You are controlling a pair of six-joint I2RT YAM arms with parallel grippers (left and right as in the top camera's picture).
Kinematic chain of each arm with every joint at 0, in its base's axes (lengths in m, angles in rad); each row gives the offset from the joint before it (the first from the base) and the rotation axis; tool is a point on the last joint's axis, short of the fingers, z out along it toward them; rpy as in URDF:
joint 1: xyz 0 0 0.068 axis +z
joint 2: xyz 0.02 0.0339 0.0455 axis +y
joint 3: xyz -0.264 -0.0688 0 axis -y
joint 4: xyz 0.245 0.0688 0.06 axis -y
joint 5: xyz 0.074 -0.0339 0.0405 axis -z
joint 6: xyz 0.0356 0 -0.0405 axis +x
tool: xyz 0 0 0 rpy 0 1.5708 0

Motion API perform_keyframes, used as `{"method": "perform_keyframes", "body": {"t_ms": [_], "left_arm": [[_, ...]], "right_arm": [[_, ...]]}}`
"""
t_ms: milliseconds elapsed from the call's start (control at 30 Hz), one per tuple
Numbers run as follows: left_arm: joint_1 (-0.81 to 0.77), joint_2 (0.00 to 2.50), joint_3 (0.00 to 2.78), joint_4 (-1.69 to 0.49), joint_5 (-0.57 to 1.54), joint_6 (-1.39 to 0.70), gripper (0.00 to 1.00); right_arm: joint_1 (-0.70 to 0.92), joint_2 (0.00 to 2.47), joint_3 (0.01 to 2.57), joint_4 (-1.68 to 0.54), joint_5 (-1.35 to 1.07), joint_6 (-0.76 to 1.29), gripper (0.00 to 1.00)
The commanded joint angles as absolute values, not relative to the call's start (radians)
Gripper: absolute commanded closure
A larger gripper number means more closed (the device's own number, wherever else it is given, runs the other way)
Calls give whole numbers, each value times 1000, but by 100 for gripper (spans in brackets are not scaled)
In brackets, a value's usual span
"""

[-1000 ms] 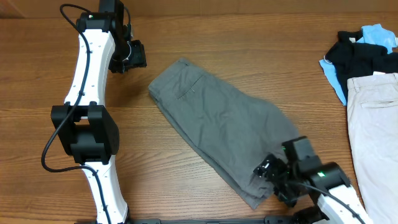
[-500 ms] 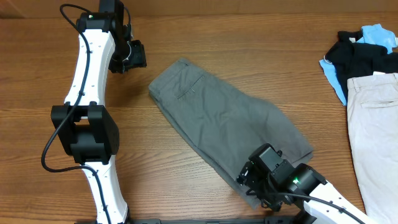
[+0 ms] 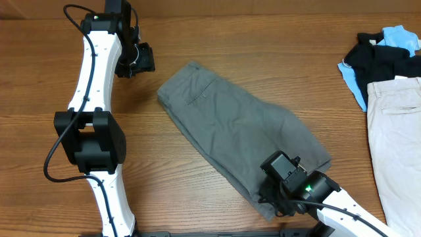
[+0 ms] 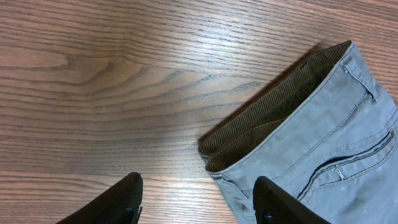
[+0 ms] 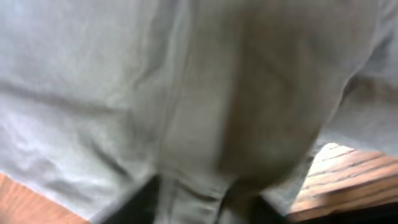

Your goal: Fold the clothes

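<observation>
Shifted toward 9 o'clock, the right gripper (image 3: pixel 271 196) pinches the trousers (image 3: pixel 230 118) at 5 o'clock and should catch both layers; the left gripper (image 4: pixel 199 202) stands wide.

No legible text, label, brand, number or sign on any surface.

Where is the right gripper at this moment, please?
In the overhead view the right gripper sits low and right of centre, on the leg end of the grey trousers, left of the beige trousers.
</observation>
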State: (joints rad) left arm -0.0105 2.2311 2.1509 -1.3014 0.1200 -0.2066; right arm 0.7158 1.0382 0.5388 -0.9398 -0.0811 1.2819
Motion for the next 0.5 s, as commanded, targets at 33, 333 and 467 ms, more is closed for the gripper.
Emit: {"method": "perform_keyframes", "body": {"t_ms": [33,333,467], "left_arm": [[-8,2204,2148,-1300,131,-206,40],[-8,2204,2148,-1299,131,-206,40],[-8,2204,2148,-1301,131,-206,40]], "right_arm": [[722,1034,572,-976,-37,1330,96],[722,1012,786,-1286,52,1328,96],[722,1012,819,-1296,2,1256,94]]}}
